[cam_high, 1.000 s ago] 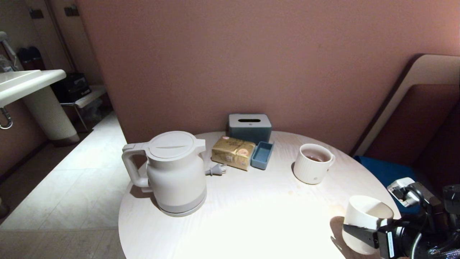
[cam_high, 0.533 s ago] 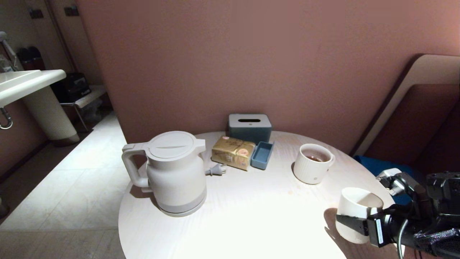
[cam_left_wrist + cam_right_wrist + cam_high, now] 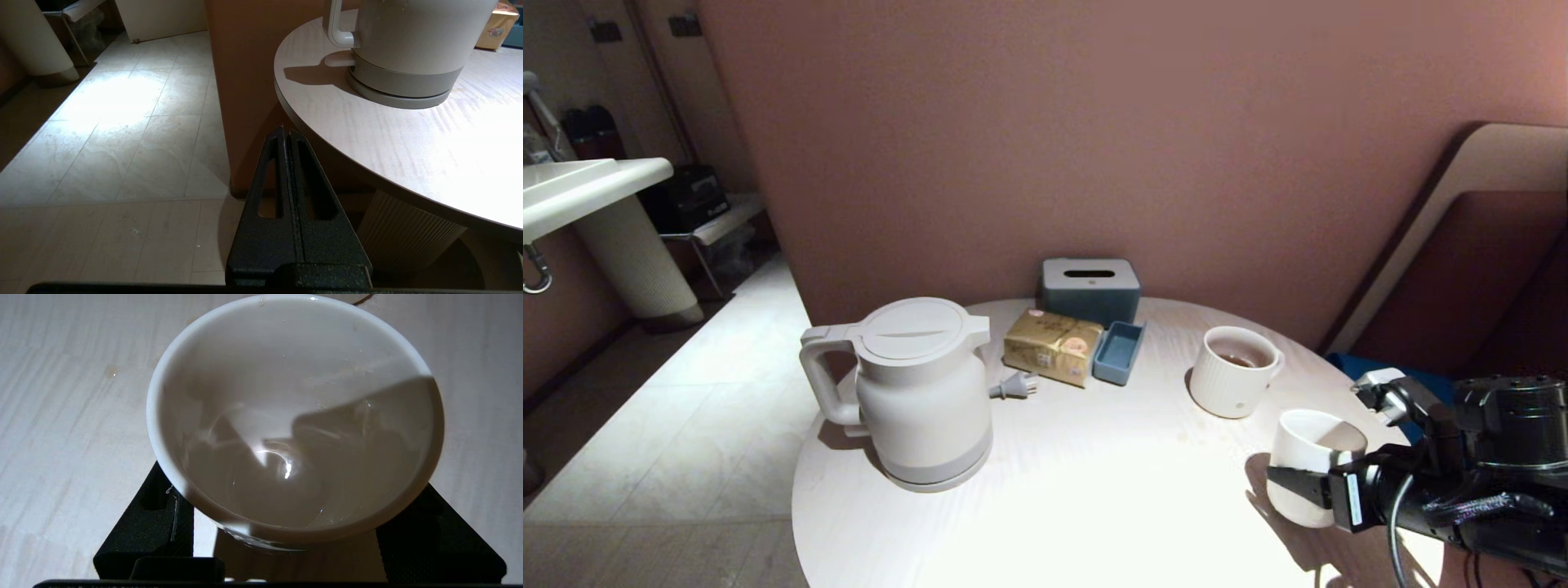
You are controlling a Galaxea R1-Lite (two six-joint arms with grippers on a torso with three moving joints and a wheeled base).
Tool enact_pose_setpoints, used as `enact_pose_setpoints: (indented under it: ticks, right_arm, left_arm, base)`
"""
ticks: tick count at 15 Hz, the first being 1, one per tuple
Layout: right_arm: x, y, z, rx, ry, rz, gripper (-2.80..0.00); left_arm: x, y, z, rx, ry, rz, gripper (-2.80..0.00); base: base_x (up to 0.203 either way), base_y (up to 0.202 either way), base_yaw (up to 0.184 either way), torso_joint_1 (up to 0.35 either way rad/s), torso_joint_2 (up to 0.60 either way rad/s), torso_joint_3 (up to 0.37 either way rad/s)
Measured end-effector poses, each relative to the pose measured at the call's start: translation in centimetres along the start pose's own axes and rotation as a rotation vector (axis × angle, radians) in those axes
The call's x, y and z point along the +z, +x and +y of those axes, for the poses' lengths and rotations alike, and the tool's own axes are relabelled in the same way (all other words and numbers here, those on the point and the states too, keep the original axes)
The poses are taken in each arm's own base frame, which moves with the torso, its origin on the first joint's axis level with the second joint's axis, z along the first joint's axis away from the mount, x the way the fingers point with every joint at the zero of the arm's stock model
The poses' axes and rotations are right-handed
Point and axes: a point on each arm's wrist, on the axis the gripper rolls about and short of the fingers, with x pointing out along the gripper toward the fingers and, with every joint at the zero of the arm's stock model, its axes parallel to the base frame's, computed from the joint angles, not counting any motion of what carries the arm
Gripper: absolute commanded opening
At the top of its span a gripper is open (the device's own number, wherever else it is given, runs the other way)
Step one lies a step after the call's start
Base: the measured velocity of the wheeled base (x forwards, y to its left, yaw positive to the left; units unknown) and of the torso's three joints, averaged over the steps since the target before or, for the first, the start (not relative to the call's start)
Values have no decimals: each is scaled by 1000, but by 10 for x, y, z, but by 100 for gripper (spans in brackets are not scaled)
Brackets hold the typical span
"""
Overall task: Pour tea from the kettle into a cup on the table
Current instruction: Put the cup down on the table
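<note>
Two black fingers of the right gripper (image 3: 1327, 482) clasp the white cup (image 3: 1308, 467) from either side at the near right edge of the round table (image 3: 1094, 506); its inside looks bare (only a few clear droplets on the wall). Off the table's left edge, the left gripper (image 3: 287, 134) hangs with its jaws pressed together above the tiled floor (image 3: 114, 122). Farther back stand the ribbed mug (image 3: 1233, 371) holding reddish-brown tea (image 3: 1240, 359) and, well to the left, the white kettle (image 3: 915, 392), lid closed.

dim room, glaring table (image 3: 1094, 506) (overhead light)
</note>
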Motion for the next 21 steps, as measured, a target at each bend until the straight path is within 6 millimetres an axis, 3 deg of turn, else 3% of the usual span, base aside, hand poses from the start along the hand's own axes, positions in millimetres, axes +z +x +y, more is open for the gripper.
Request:
enact_pose_setpoints:
  ticks: [8,21]
  right_arm:
    - [-5,13,-2,-7,5,35,-280]
    - [-17,9,-2,-9,9,72,-280]
  left_arm:
    - [0,0,0,0,0,0,-280]
    - [0,0,0,-1,0,0,-280]
  base:
    - [0,0,0,0,0,0]
    - [0,0,0,0,0,0]
